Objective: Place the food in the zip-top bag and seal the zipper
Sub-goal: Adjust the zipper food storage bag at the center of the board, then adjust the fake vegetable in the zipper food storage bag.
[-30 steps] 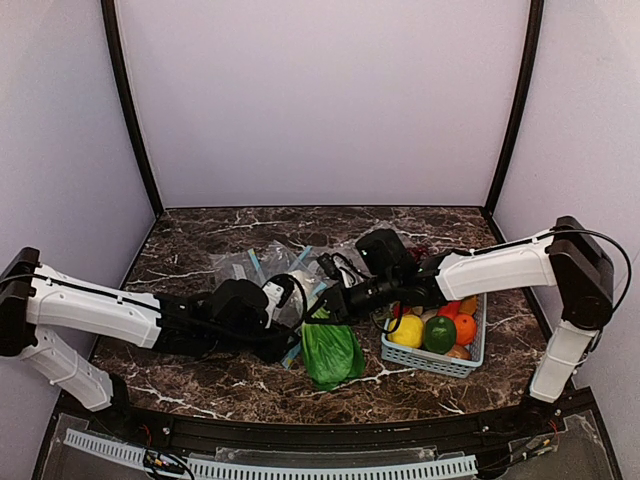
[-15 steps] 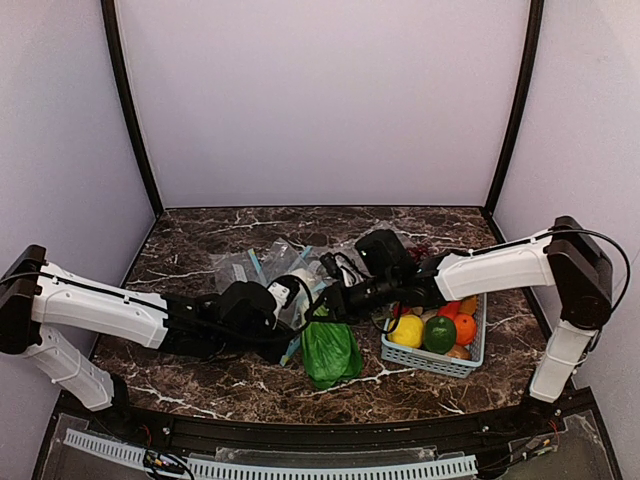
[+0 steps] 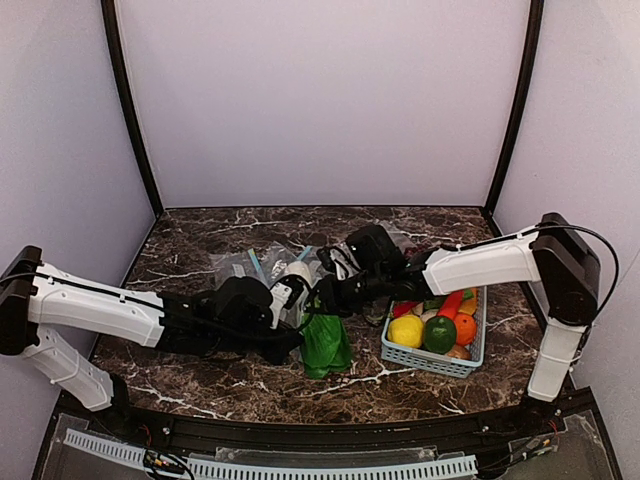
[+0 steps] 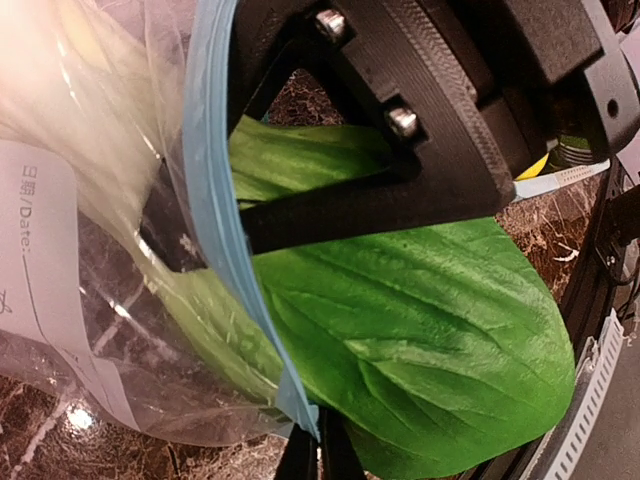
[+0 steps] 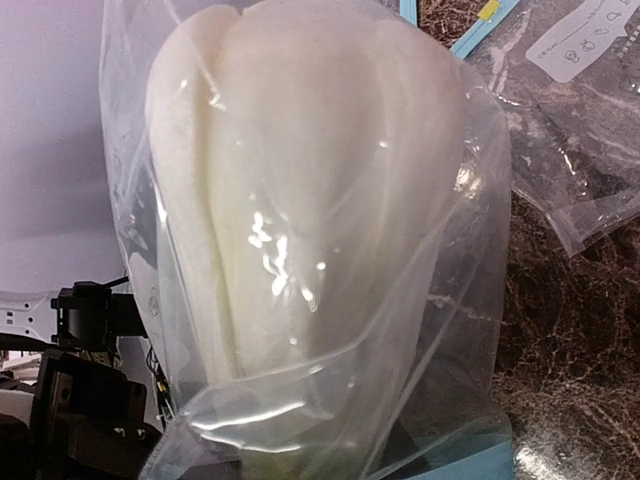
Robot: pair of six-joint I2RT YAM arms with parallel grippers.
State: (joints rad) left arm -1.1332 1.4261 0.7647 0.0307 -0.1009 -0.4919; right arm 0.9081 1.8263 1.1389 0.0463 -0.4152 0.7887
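Over the dark marble table (image 3: 200,240), the leafy vegetable (image 3: 325,345) is sitting stalk-first in the zip-top bag (image 4: 90,380), leaves hanging out. Your left gripper (image 4: 312,450) is pinching the zipper (image 4: 212,190); your right gripper (image 3: 326,296) is apparently clasping the vegetable. Be feeding it deeper, holding the mouth taut.

At the middle of the table (image 3: 190,245), the leafy vegetable (image 3: 326,348) sits stalk-end inside the zip-top bag (image 4: 120,390) with its leaves sticking out toward the near edge, the basket (image 3: 425,362) just to its right and smaller bags (image 3: 240,265) behind it to the left.
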